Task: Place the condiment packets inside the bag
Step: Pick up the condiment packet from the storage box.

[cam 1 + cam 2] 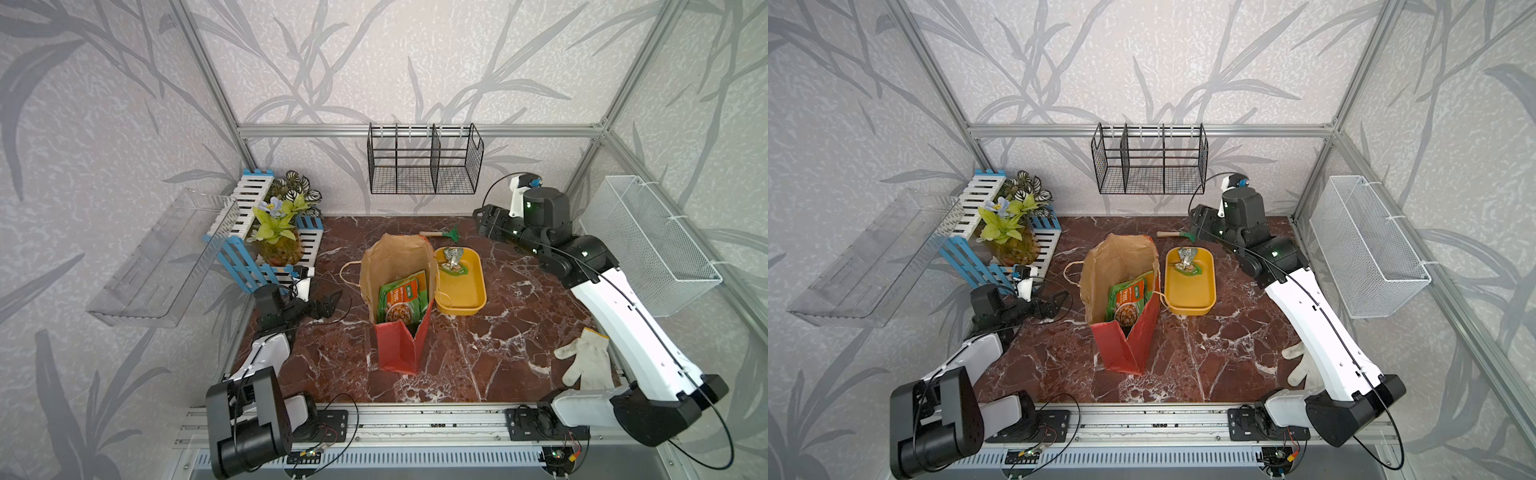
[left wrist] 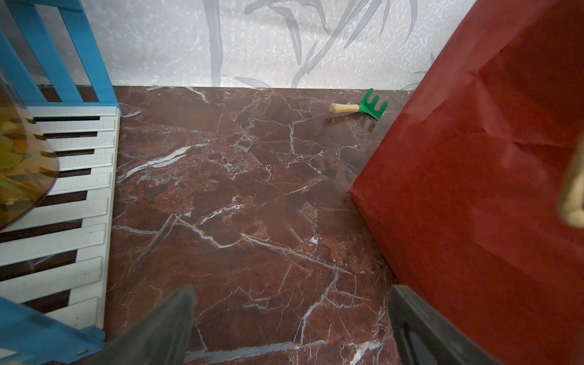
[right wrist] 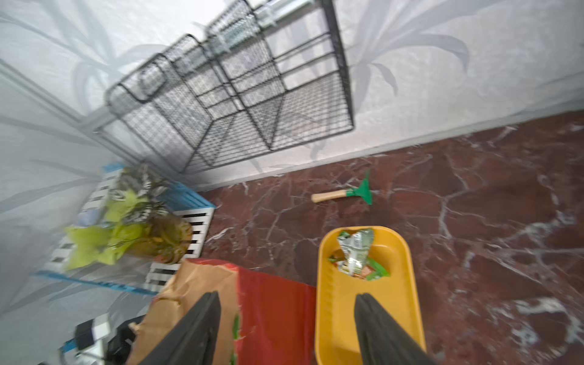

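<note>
**Left to right.** My left hand [image 1: 326, 302], jaws spread and empty, sits low on the worktop [image 1: 478, 353], left of the bag [image 1: 399, 349]. Packets [image 1: 402, 297] stand inside the bag. Just right of it, the tub [image 1: 467, 293] holds one crumpled packet [image 1: 453, 261] at its far end. My right hand [image 3: 284, 328], jaws apart and empty, hovers near that end, so I judge this pick falls to it.

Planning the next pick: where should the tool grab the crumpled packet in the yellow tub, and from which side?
Probably best: pinch the crumpled packet by its upstanding silvery peak, coming straight down from above. It lies at the far end of the yellow tub, whose walls block a sideways approach.
</note>
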`<state>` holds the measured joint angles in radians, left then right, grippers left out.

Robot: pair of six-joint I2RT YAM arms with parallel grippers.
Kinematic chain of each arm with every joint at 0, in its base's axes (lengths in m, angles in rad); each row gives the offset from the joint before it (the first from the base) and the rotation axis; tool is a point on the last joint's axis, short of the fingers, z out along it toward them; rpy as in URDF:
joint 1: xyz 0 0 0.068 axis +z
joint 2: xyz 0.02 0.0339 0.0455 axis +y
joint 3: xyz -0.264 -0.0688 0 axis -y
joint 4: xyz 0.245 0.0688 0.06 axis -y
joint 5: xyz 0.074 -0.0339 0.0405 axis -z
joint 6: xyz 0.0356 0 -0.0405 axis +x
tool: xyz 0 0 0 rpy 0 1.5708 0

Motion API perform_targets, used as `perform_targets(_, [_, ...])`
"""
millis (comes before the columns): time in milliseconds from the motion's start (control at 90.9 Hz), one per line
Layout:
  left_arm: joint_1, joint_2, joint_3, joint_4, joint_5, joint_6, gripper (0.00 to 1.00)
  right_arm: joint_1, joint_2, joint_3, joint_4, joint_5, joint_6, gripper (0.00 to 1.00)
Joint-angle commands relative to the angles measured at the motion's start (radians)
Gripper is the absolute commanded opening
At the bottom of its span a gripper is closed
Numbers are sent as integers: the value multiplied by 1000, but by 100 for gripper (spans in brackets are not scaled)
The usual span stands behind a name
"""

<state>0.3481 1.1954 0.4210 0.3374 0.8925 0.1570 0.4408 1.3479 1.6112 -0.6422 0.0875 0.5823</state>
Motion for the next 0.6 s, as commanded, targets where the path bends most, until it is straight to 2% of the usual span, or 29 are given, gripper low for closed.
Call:
perform_targets(0, [5, -13, -11, 13, 19, 10, 100, -51, 27, -81, 12, -46, 25, 74])
perform_targets(110, [6, -10, -11, 14, 17, 12, 100, -85, 91, -134, 42, -63, 16, 77])
perform_targets(319, [4, 1, -7, 9, 21, 16, 100, -87, 287, -153, 92, -70, -18, 83])
perform_targets(594, [3, 1, -8, 9, 20, 19, 100, -86, 560, -63, 119, -112, -30, 85])
